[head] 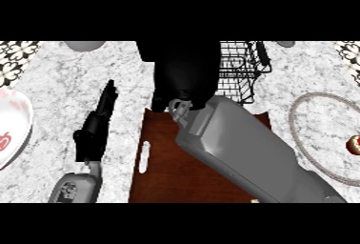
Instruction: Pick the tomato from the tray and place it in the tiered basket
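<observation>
Tomato: I cannot see it. The bare part of the tray [169, 167] shows no red, so I judge it is either inside my right hand [181, 69] or hidden under that forearm.
Handling: I expect it to be light, round, smooth-skinned and soft enough to bruise, and it will roll if set down carelessly. I would take it from above across its widest part and cradle it, not pinch it.
Right hand: it sits over the tray's far edge at 12 o'clock, with its back toward me. I cannot tell whether it is closed round anything.
Tiered basket [243, 71]: black wire, at 1 o'clock from the tray and just beside the right hand at its 3 o'clock. The wire rim is the edge to clear, so I would come in over it, not through its side.
Left hand [94, 131]: it rests on the desk [49, 86] at 9 o'clock of the tray, fingers [107, 97] straight and released, holding nothing.
Open room: there is bare desk between the tray and the left hand. A white plate [17, 119] lies at the far 9 o'clock edge, and a round plate [302, 102] at 3 o'clock carries a small red item [355, 145]. Both are well apart from the path to the basket.
</observation>
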Motion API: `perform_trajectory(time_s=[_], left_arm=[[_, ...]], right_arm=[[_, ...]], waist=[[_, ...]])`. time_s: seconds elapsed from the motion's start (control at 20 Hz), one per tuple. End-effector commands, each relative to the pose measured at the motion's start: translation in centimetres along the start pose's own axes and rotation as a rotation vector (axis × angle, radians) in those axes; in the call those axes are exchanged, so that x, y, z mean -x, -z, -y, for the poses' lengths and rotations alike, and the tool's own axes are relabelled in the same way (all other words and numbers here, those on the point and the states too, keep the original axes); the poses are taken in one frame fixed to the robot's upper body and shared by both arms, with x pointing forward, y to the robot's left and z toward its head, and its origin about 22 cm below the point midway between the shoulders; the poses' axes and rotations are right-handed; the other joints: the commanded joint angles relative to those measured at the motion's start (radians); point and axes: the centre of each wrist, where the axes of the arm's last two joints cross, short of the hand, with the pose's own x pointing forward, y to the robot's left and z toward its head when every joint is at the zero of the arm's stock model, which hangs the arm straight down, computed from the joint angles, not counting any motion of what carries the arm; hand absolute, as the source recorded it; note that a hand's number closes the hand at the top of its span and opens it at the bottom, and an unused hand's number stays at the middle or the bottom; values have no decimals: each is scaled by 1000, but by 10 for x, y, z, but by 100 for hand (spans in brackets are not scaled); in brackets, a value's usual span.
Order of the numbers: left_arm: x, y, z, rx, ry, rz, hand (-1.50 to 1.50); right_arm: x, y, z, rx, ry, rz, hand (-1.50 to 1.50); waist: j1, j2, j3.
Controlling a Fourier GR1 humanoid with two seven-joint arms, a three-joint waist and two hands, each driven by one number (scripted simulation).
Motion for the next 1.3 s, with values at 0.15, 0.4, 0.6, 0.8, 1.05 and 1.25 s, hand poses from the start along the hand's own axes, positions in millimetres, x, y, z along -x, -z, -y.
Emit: perform_trajectory(time_s=[0.15,0.4,0.6,0.8,1.05,1.25], left_arm=[[-4,-1,3,9,-25,11,0],[-1,-8,6,21,-5,10,0],[-1,0,1,-12,3,19,0],[2,-5,8,7,0,25,0],[-2,-12,12,3,-4,32,0],[6,-5,11,-17,-3,16,0]], right_arm=[[-17,9,55,-10,147,-243,150],[-22,30,61,-28,158,-245,150],[-20,39,57,-11,182,-257,150],[-22,66,46,19,106,-293,150],[-5,92,39,26,51,-292,150],[16,104,27,44,34,-303,150]], waist=[[20,13,0],[12,17,1],[-6,18,1],[2,24,1],[-2,22,2],[-12,21,2]])
